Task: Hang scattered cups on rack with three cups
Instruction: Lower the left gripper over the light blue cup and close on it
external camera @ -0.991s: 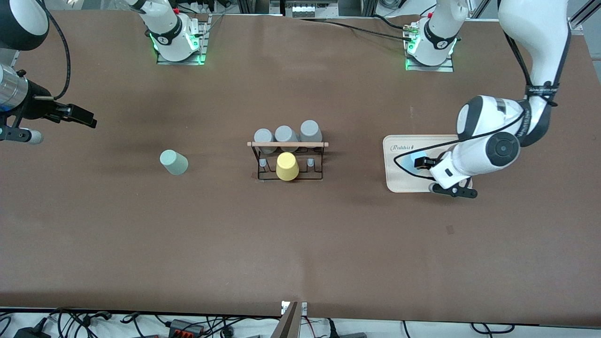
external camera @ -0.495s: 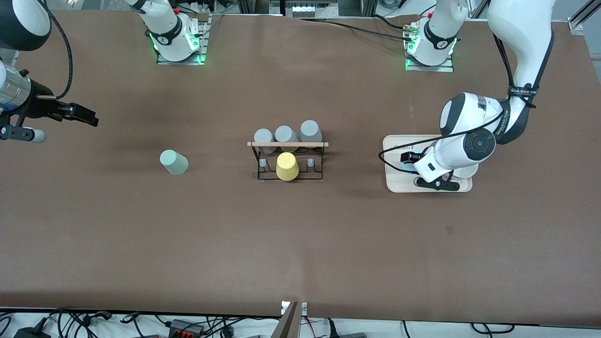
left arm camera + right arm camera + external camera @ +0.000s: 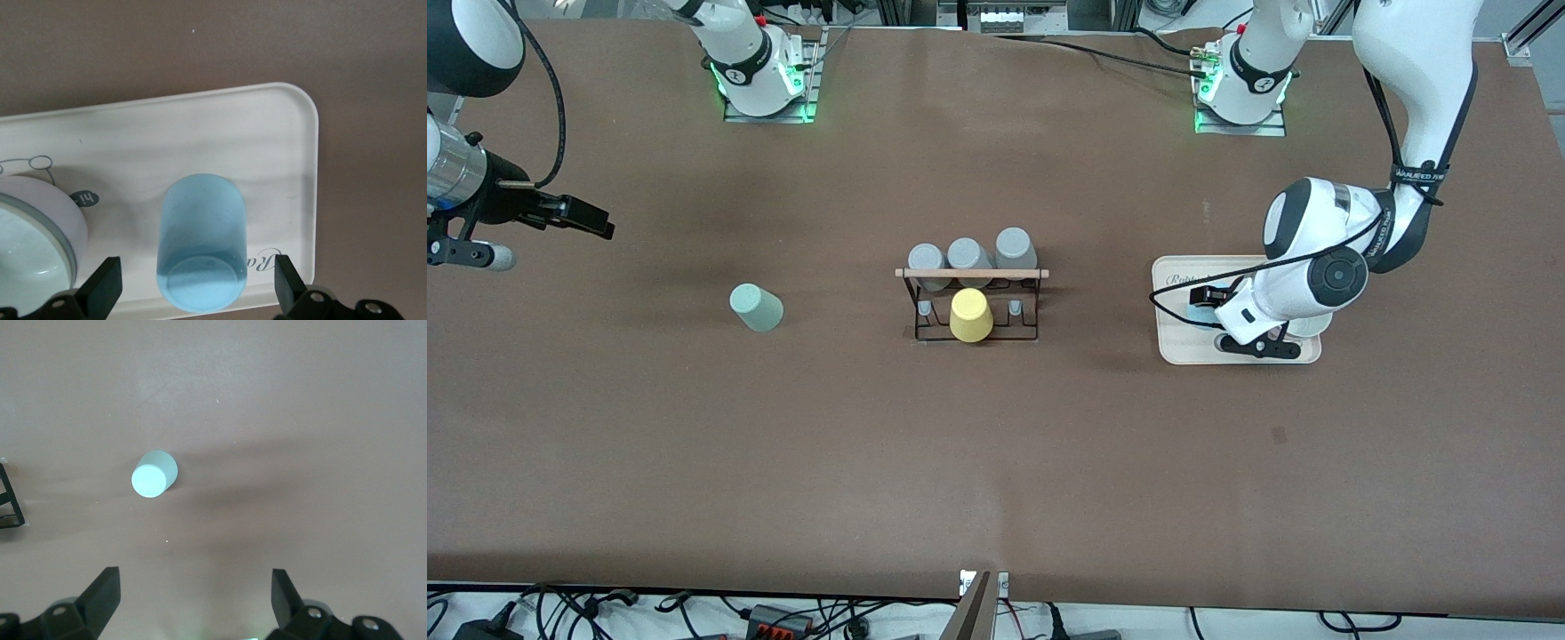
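Neither scattered cup is on the black wire rack yet: the light blue cup stands upside down on the white tray between the wide-open fingers of the left gripper, and the mint green cup sits on the table toward the right arm's end. The right gripper hangs high above the table near that cup, fingers wide and empty. In the front view the left arm hides most of the blue cup, and the rack's free pegs beside the yellow cup are hard to make out.

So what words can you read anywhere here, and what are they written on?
"hi" – small print on the white tray, beside the white bowl.
"Ra…" – cursive on the tray's edge by the light blue cup; the rest is hidden.
Lettering on the left arm's band: too small to read.
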Available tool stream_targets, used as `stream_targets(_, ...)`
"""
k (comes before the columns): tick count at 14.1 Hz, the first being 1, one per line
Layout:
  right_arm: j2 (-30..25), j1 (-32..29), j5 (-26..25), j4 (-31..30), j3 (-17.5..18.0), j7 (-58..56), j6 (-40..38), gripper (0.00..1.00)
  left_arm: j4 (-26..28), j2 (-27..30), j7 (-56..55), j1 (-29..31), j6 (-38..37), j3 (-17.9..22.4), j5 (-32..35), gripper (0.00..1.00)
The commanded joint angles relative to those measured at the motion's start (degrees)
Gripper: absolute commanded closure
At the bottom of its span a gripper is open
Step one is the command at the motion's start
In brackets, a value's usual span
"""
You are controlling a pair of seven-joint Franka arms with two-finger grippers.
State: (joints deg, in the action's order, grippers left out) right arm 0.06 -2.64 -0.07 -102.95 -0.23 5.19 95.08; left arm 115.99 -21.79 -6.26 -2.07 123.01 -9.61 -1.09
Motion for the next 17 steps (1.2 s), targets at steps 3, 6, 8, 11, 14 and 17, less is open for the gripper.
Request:
stream_targets(3,-1.82,-0.26,-0.02,-1.99,0.14,0.79,0.28,0.0,0.55,-1.4,-0.16,1.02,0.04,-0.23,-0.23,0.0)
stream_targets(6,-1.82,-0.26,-0.02,-2.17,0.14,0.79,0.37,0.0,0.46,-2.11,-0.16,1.02,0.04,-0.23,-0.23,0.0)
stream_targets(8,-1.82,0.01,-0.02,-2.08,0.14,0.79,0.46,0.0,0.2,-2.55,-0.16,0.93,0.04,-0.23,-0.23,0.03)
stream_targets(11,-1.82,-0.26,0.07,-2.08,0.14,0.79,0.46,0.0,0.2,-2.64,-0.25,0.93,-0.05,-0.32,-0.23,0.19)
stream_targets(14,-1.82,-0.26,0.33,-2.08,0.14,0.79,0.54,0.0,-0.15,-2.55,-0.68,0.84,-1.27,-0.32,-0.23,0.46)
stream_targets(17,-1.82,0.01,0.33,-1.82,0.14,0.79,0.98,0.0,-1.82,-2.55,-4.28,0.4,-3.99,-0.23,-0.23,0.68)
